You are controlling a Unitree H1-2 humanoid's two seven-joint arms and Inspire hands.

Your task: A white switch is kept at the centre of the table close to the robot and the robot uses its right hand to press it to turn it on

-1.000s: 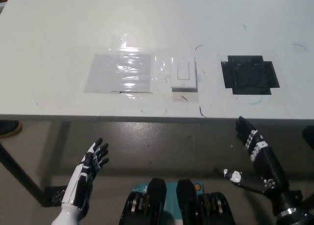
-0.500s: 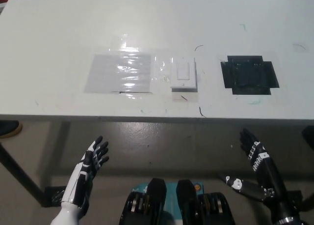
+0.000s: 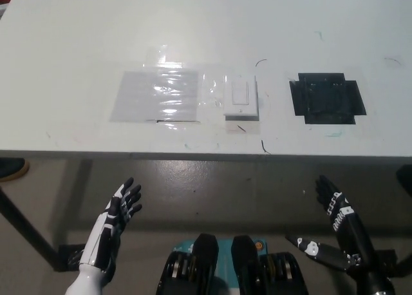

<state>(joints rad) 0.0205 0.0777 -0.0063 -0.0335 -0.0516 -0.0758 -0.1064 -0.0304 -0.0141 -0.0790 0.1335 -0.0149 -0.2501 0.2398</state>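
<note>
White table fills the upper view, and below its near edge the left hand hovers with fingers spread and empty, the switch lies well beyond both hands' fingertips, and the right hand hovers open, holding nothing.

one white switch, one clear film patch, one black tape patch

both hands open, low
</note>
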